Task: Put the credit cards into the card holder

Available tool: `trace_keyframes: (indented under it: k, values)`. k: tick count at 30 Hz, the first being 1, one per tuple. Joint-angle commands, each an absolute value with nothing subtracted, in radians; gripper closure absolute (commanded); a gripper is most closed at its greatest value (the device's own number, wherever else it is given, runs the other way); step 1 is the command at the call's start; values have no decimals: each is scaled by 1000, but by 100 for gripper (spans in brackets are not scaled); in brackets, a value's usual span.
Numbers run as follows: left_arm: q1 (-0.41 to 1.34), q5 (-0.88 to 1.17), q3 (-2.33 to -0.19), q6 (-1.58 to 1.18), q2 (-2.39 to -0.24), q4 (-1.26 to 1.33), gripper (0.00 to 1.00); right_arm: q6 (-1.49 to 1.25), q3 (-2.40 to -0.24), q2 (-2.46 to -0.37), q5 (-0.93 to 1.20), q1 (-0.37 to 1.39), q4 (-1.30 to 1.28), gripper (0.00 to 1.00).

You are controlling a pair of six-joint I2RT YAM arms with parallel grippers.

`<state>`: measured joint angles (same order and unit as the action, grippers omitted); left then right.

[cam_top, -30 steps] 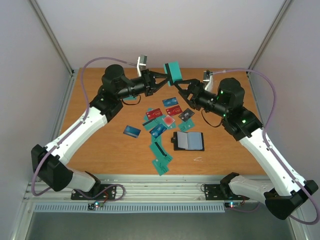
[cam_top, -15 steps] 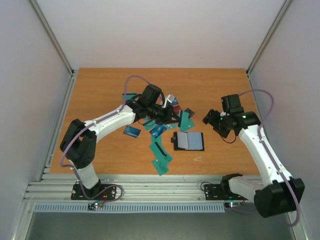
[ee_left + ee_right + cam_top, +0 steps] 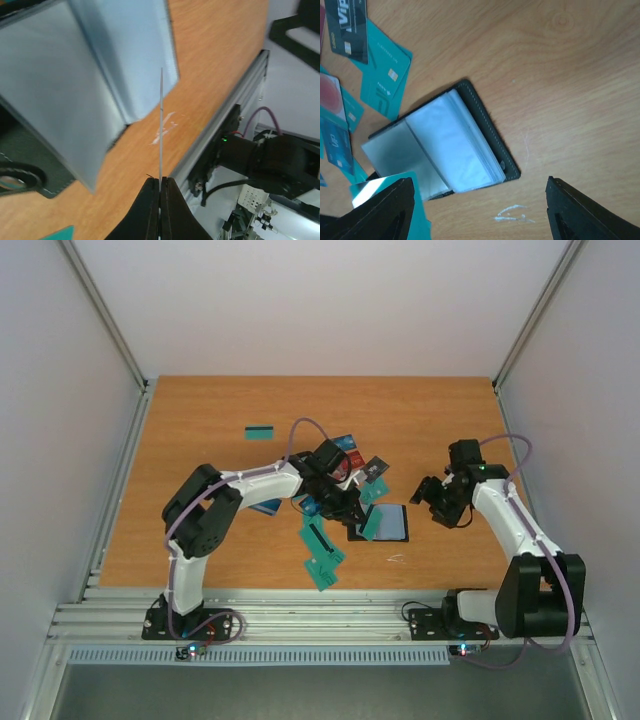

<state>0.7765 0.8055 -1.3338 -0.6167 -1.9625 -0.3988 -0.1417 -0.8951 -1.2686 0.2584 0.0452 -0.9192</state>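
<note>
Over the open black folding card holder [image 3: 393,524], lying on the wooden table [image 3: 200,430], a thin teal plastic card [image 3: 373,525] stands edge-on, pinched by the left gripper [image 3: 160,187]. Its edge should line up with a sleeve mouth before sliding in. Meanwhile the left arm [image 3: 250,480] stretches across, wrist tipped down; the right gripper [image 3: 440,502] hovers beside, jaws spread.

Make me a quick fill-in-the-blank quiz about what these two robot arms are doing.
1. The left gripper pinches a thin ____ card by its edge.
2. The card holder just below it lies ____, not folded shut.
3. The right gripper, jaws apart, holds ____.
Missing words: teal; open; nothing.
</note>
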Motion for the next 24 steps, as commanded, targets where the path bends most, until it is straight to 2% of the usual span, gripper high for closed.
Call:
trace_keyframes:
  k: [1, 9, 24]
  values:
    - [785, 817, -1385, -585, -2034, -417, 100, -43, -868, -1330, 450, -60, -850, 28]
    - [785, 800, -1366, -613, -2054, -407, 100, -26, -841, -1414, 593, -101, -751, 34]
    - [781, 786, -1382, -596, -2061, -437, 100, -41, -794, -1543, 631, -101, -652, 42]
